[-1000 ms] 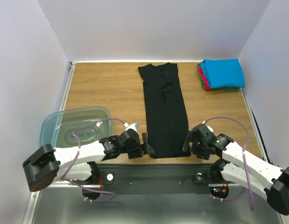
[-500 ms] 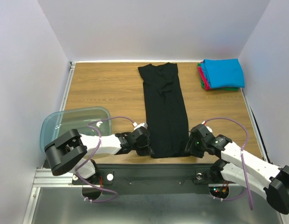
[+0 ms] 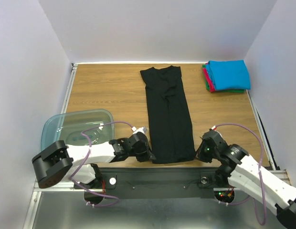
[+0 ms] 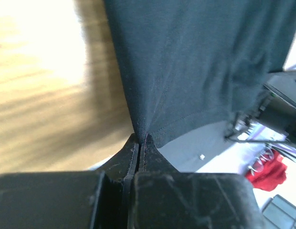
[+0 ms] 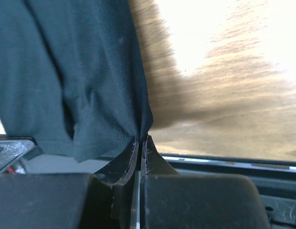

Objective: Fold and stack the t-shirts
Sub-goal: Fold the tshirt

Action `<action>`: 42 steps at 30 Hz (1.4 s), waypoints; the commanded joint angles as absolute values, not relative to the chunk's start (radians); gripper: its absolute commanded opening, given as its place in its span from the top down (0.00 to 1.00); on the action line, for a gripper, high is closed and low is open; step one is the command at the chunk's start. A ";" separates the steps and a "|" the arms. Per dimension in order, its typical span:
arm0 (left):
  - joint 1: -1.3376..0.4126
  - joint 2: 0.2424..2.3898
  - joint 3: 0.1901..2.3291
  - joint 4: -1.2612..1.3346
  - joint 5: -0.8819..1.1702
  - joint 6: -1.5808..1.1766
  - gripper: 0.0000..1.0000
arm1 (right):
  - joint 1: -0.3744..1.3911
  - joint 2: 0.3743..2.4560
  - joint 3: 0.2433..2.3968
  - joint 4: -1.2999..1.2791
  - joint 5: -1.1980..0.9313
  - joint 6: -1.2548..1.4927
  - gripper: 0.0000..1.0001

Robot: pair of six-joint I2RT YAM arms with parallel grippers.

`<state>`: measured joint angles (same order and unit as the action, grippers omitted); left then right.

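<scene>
Progress: three shirts read as done. They sit folded in a pile at the far right corner of the table [image 3: 105, 90], with the blue t-shirt [image 3: 228, 74] on top, a red-pink t-shirt [image 3: 206, 78] edge below it and a green t-shirt [image 3: 236, 91] edge at the bottom.

The black t-shirt [image 3: 168, 114] is partway. It lies flat as a long narrow strip down the middle of the table, neck toward the far wall and hem at the near edge, with no sleeves sticking out.

Left gripper [image 3: 149, 153]: jaws pinched together on the hem's left corner; the wrist view shows cloth drawn into the seam between them. Right gripper [image 3: 199, 151]: likewise clamped on the hem's right corner.

We judge what remains: the crosswise fold or folds of the black shirt, then moving it onto the pile, which is well apart from it.

Containers: one translucent blue-green plastic tub [image 3: 62, 125] at the near left, beside the left arm. We see nothing inside it, though the arm and its cable cover part of the basin.
</scene>
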<state>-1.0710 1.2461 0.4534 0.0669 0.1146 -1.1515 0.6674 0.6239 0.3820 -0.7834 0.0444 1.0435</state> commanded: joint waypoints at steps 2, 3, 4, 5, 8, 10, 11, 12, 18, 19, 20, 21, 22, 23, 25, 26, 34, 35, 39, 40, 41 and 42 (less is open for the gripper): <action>-1.083 1.190 0.501 0.049 0.118 -1.126 1.00 | 0.666 0.549 0.434 -0.879 0.032 1.065 1.00; -1.083 1.198 0.515 0.043 0.117 -1.117 1.00 | 0.666 0.555 0.434 -0.870 0.025 1.063 1.00; -1.083 1.206 0.528 0.035 0.115 -1.099 1.00 | 0.666 0.567 0.437 -0.862 0.025 1.060 1.00; -1.081 1.224 0.543 0.022 0.112 -1.091 1.00 | 0.664 0.577 0.440 -0.853 0.029 1.049 1.00; -1.077 1.253 0.593 0.011 0.109 -1.074 1.00 | 0.664 0.635 0.486 -0.815 0.083 1.036 1.00; -1.063 1.264 0.612 0.008 0.107 -1.062 1.00 | 0.666 0.682 0.537 -0.786 0.118 1.014 1.00; -1.043 1.270 0.633 0.002 0.095 -1.045 1.00 | 0.664 0.707 0.558 -0.761 0.158 0.996 1.00; -1.029 1.272 0.647 0.002 0.089 -1.037 1.00 | 0.664 0.730 0.575 -0.749 0.181 0.988 1.00; -0.925 1.287 0.750 -0.032 0.067 -0.961 1.00 | 0.664 0.943 0.730 -0.590 0.258 0.907 1.00; -0.887 1.290 0.762 -0.032 0.071 -0.950 1.00 | 0.666 0.969 0.754 -0.571 0.276 0.894 1.00; -0.868 1.302 0.775 -0.032 0.074 -0.942 1.00 | 0.664 1.021 0.808 -0.552 0.296 0.878 1.00; -0.850 1.310 0.804 -0.034 0.080 -0.927 1.00 | 0.664 1.046 0.836 -0.548 0.320 0.868 1.00; -0.827 1.318 0.819 -0.035 0.090 -0.895 1.00 | 0.664 1.069 0.860 -0.543 0.348 0.858 1.00; -0.795 1.339 0.836 -0.040 0.089 -0.881 1.00 | 0.664 1.095 0.889 -0.535 0.401 0.838 0.99; -0.764 1.370 0.896 -0.049 0.087 -0.856 1.00 | 0.661 1.161 0.965 -0.514 0.437 0.804 1.00; -0.753 1.400 0.916 -0.058 0.087 -0.833 1.00 | 0.661 1.181 0.988 -0.511 0.469 0.784 1.00; -0.658 1.528 1.078 -0.074 0.117 -0.770 1.00 | 0.512 1.382 1.124 -0.368 0.313 0.677 1.00; -0.654 1.554 1.091 -0.077 0.115 -0.762 1.00 | 0.502 1.419 1.147 -0.354 0.295 0.667 1.00; -0.627 1.632 1.172 -0.104 0.126 -0.742 1.00 | 0.450 1.509 1.199 -0.324 0.264 0.646 1.00; -0.623 1.643 1.180 -0.103 0.126 -0.741 1.00 | 0.443 1.528 1.212 -0.322 0.259 0.641 1.00; -0.612 1.664 1.184 -0.101 0.121 -0.741 1.00 | 0.434 1.561 1.222 -0.321 0.253 0.634 1.00; -0.609 1.672 1.195 -0.097 0.115 -0.741 1.00 | 0.422 1.578 1.242 -0.313 0.250 0.629 1.00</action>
